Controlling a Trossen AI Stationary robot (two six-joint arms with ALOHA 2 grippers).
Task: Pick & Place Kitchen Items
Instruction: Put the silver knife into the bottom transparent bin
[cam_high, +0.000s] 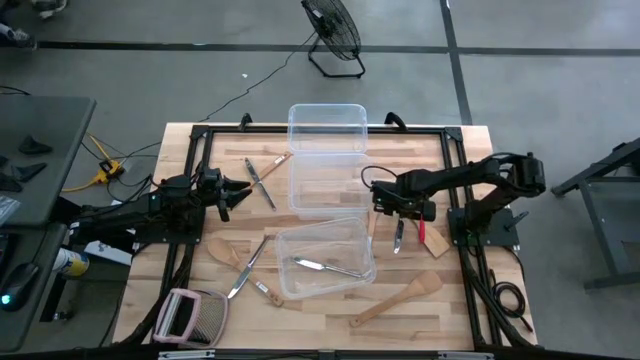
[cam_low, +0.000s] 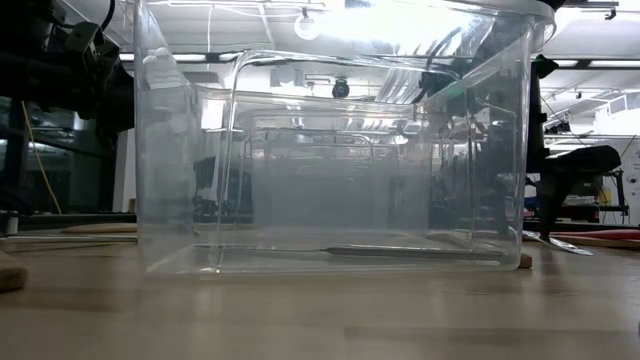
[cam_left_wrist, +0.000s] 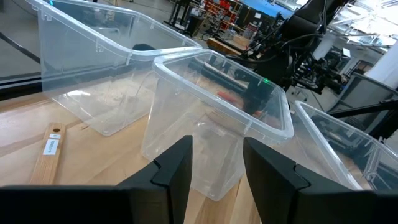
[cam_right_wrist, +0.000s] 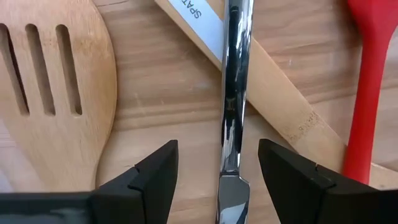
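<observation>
My right gripper (cam_right_wrist: 217, 180) (cam_high: 398, 212) points down, open, over a cluster of kitchen items right of the tubs. Its fingers stand on either side of a silver knife (cam_right_wrist: 233, 93) (cam_high: 399, 238) without touching it. The knife lies across a pale wooden spatula handle (cam_right_wrist: 267, 81). A slotted wooden spatula (cam_right_wrist: 50, 93) lies on one side of it and a red utensil (cam_right_wrist: 367, 87) (cam_high: 421, 232) on the other. My left gripper (cam_left_wrist: 217, 168) (cam_high: 245, 190) waits open at the table's left, level, facing the clear tubs. Another silver utensil (cam_high: 325, 266) lies inside the near tub (cam_high: 290, 240).
A second clear tub (cam_high: 327, 150) stands at the far middle. More wooden spoons (cam_high: 395, 300) (cam_high: 222, 250) and silver cutlery (cam_high: 248, 265) (cam_high: 262, 182) lie scattered on the wooden table (cam_high: 470, 300). A pink-framed grater (cam_high: 188, 315) lies at the near left corner.
</observation>
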